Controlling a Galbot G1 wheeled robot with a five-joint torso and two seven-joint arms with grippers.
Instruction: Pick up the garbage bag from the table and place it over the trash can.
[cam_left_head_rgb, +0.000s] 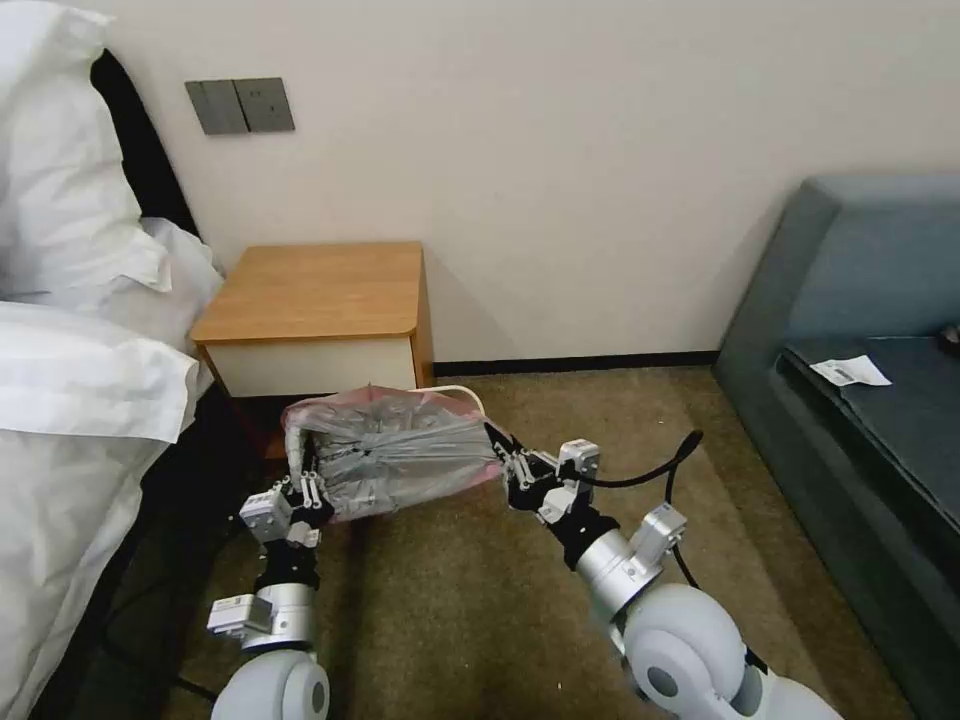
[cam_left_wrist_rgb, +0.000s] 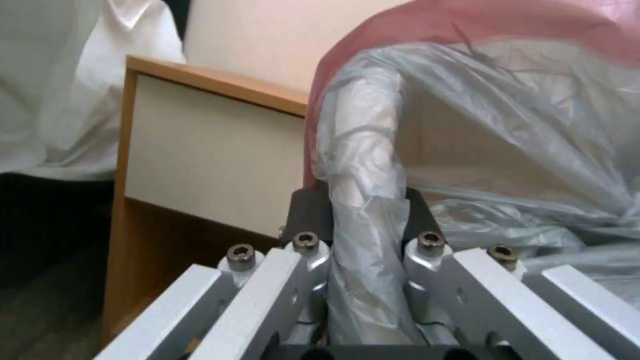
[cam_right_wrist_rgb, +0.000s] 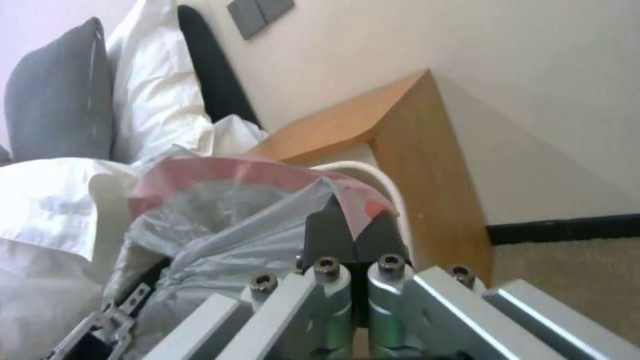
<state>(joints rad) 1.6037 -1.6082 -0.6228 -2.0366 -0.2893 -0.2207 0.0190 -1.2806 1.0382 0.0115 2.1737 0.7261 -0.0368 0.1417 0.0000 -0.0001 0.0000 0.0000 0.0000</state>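
Left gripper and right gripper each clamp the garbage bag rim; mouth stretched wide to fit trash can.

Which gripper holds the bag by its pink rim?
The right gripper pinches the pink rim of the bag; the left gripper is shut on silvery-grey film instead.

The paper slip seemingly bears print, too small to read.
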